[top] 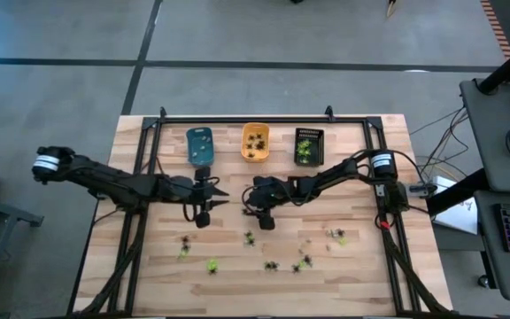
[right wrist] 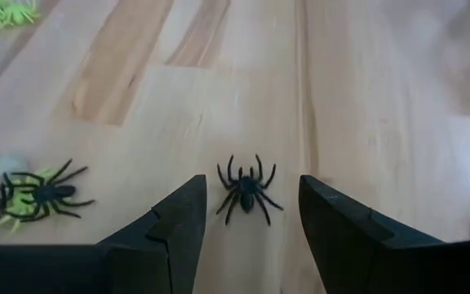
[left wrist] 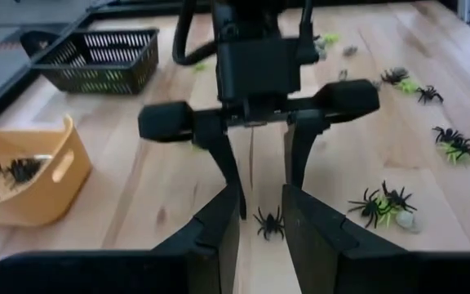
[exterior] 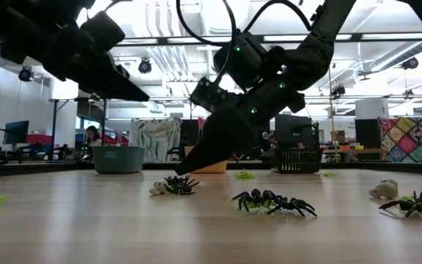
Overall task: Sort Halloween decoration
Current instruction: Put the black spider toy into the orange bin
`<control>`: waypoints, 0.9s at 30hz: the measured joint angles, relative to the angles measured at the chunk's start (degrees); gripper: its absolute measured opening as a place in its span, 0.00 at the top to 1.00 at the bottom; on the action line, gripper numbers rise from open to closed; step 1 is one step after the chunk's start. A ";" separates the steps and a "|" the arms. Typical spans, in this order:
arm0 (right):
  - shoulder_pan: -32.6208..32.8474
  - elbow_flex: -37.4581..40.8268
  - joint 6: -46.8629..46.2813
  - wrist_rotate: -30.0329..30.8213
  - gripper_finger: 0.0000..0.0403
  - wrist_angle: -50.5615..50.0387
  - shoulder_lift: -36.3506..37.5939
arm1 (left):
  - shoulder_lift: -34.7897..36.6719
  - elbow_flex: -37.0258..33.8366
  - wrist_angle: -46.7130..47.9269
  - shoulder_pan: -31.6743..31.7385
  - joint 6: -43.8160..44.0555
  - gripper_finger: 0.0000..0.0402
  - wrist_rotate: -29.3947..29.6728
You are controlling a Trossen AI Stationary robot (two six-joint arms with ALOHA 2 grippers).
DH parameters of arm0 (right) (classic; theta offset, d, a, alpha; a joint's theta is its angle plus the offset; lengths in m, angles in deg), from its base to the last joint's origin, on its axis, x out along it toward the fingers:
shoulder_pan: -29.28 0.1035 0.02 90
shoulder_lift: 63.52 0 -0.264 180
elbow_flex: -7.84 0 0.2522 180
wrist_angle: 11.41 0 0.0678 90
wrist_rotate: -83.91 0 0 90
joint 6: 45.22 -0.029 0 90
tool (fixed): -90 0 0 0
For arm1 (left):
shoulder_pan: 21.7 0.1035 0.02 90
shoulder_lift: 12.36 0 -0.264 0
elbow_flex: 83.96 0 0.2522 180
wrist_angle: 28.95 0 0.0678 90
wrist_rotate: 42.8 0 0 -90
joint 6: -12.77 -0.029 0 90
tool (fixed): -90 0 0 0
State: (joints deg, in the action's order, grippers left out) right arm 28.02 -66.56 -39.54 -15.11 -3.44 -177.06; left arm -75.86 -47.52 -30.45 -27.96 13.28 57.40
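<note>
Tiny plastic spiders lie scattered on the wooden table: black ones, yellow-green ones and several pale ones. One black spider lies on the table just ahead of my right gripper. That gripper is open, slants down, and has a finger on either side of the spider without touching it. In the low view its tips hang just above this spider. My left gripper is higher, faces the right gripper, stands narrowly open and holds nothing.
Three small trays stand in a row at the far side: a blue one, an orange one holding black spiders, and a black basket holding yellow-green ones. A black metal frame borders the table. Bare wood lies between the trays and the arms.
</note>
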 joint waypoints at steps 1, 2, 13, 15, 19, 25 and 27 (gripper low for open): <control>0.00 0.00 -0.12 0.00 0.54 0.37 -0.23 | 0.28 0.00 -0.12 0.00 -0.38 0.81 0.00; 0.02 0.00 -0.12 0.00 0.54 0.41 -0.31 | 0.52 0.00 -0.08 0.00 -0.66 0.81 0.00; 0.39 -2.96 -0.20 -0.05 0.54 1.68 -4.84 | -0.79 0.04 -0.69 0.00 -1.11 0.81 1.90; 0.37 -3.44 -0.09 -0.22 0.55 1.71 -5.44 | -0.96 0.04 -0.58 0.00 -1.09 0.81 2.03; 0.37 -3.80 0.17 -0.27 0.59 1.76 -5.89 | -1.10 0.09 -0.64 0.00 -1.07 0.81 2.78; 0.37 -3.73 0.37 -0.27 0.70 1.56 -5.91 | -1.31 0.09 -0.83 0.00 -1.09 0.81 2.84; 0.37 -3.72 0.39 -0.28 0.73 1.56 -5.91 | -1.55 0.09 -0.86 0.00 -1.09 0.81 2.84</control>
State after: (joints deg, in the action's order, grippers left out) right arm 28.39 -70.28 -39.15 -15.39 -1.88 -182.98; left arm -77.41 -47.43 -31.31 -27.96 12.19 60.24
